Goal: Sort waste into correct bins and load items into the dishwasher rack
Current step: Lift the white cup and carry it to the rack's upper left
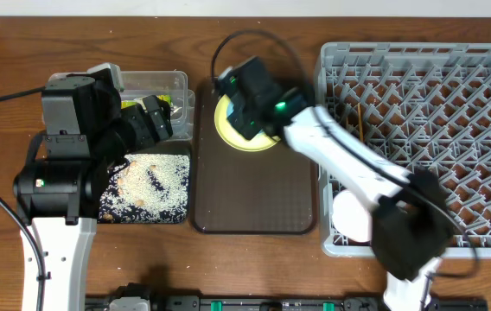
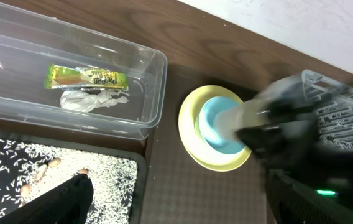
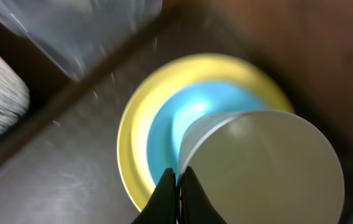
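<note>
the right claw (image 3: 178, 179) has its fingers pressed together on the near rim of the small white cup (image 3: 263, 168), which sits tilted with its mouth toward the wrist camera. under the cup is the light blue bowl (image 3: 167, 121), nested in the yellow plate (image 3: 132, 146) (plate and bowl are blurred in the wrist view). the plate lies at the far end of the dark brown serving tray (image 1: 254, 199), whose near part is bare.

the left claw (image 1: 155, 117) is spread wide and holds nothing, hanging where the clear tub (image 2: 155, 93) and the black tray (image 2: 138, 167) meet. in the tub lie the snack wrapper (image 2: 86, 78) and, touching it, the crumpled napkin (image 2: 92, 99). the black tray, just beside the tub on the near side, is covered with white rice scraps (image 2: 15, 168).

right of the serving tray stands the grey dishwasher rack (image 1: 487, 59). the white bowl (image 1: 349, 216) is in its near left corner, partly behind the right arm. a thin wooden chopstick (image 1: 360, 121) shows among the pegs near the left wall. everything rests on the wooden counter (image 1: 21, 52).
</note>
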